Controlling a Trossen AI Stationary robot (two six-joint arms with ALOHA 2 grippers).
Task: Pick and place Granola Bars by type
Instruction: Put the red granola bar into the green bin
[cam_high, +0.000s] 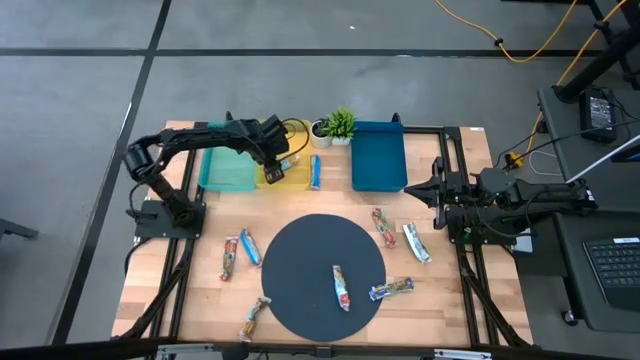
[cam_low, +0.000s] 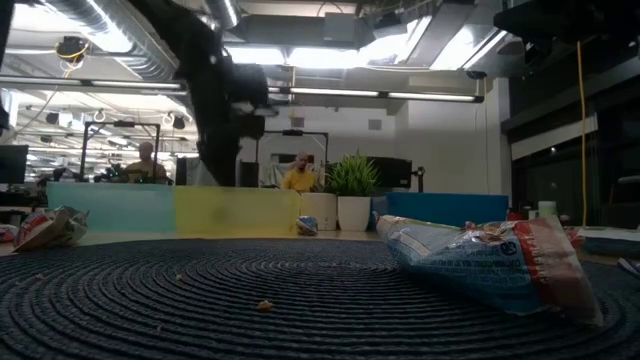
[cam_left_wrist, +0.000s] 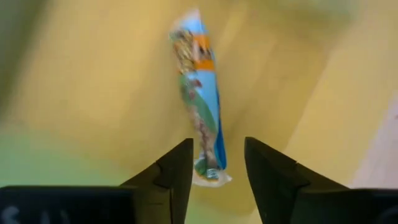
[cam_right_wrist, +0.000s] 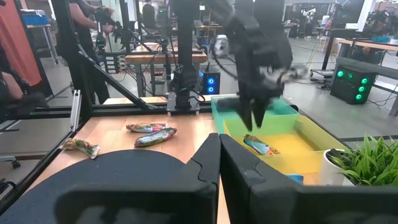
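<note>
My left gripper (cam_high: 276, 160) (cam_right_wrist: 252, 117) hangs open over the yellow bin (cam_high: 283, 180) (cam_right_wrist: 292, 140), fingers pointing down. A blue-wrapped granola bar (cam_left_wrist: 202, 102) (cam_right_wrist: 261, 147) lies on the bin's floor just below the fingertips, with a gap showing between them in the right wrist view. Another blue bar (cam_high: 315, 172) lies on the wood beside that bin. Two bars (cam_high: 341, 287) (cam_high: 391, 290) rest on the dark round mat (cam_high: 300, 250), and several more lie around it. My right gripper (cam_high: 425, 190) (cam_right_wrist: 219, 152) waits shut at the table's right edge, holding nothing.
A teal bin (cam_high: 225, 170) stands left of the yellow one and a blue bin (cam_high: 378, 155) to its right, past a small potted plant (cam_high: 338, 125). Bars lie left (cam_high: 229, 258) (cam_high: 249, 246) (cam_high: 255, 318) and right (cam_high: 382, 227) (cam_high: 416, 242) of the mat.
</note>
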